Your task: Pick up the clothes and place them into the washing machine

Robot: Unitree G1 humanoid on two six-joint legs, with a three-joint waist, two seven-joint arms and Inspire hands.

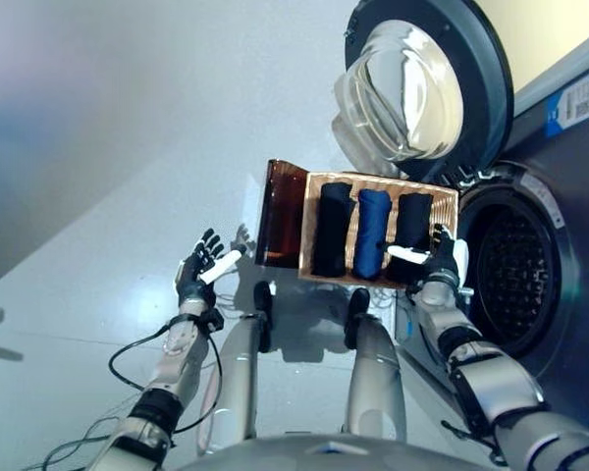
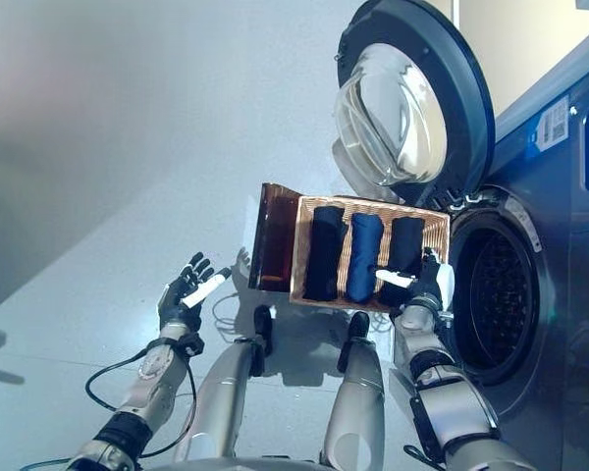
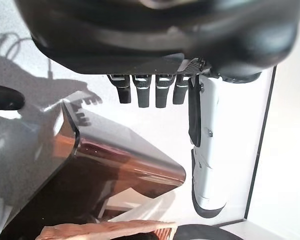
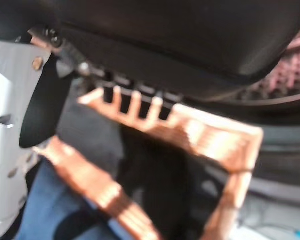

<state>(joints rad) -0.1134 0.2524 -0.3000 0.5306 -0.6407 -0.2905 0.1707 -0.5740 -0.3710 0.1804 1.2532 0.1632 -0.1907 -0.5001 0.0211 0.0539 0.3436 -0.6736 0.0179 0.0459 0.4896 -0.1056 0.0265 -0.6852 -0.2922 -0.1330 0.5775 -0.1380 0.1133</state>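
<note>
A shallow wicker basket (image 1: pixel 383 180) rests on a dark brown box (image 1: pixel 280 216) beside the washing machine. It holds rolled clothes side by side: a black one (image 1: pixel 332 231), a blue one (image 1: pixel 371 234) and another black one (image 1: pixel 410 231). My right hand (image 1: pixel 440 265) is open at the basket's near right corner, with its thumb reaching over the rim toward the right black roll (image 4: pixel 155 185). My left hand (image 1: pixel 196 267) is open and empty above the floor, left of the box. The machine's drum (image 1: pixel 515 270) stands open right of the basket.
The machine's round glass door (image 1: pixel 417 88) is swung open above and behind the basket. The grey floor (image 1: pixel 128 147) spreads out to the left. The left wrist view shows the box (image 3: pixel 105 170) and the basket's rim (image 3: pixel 110 230) past the fingers.
</note>
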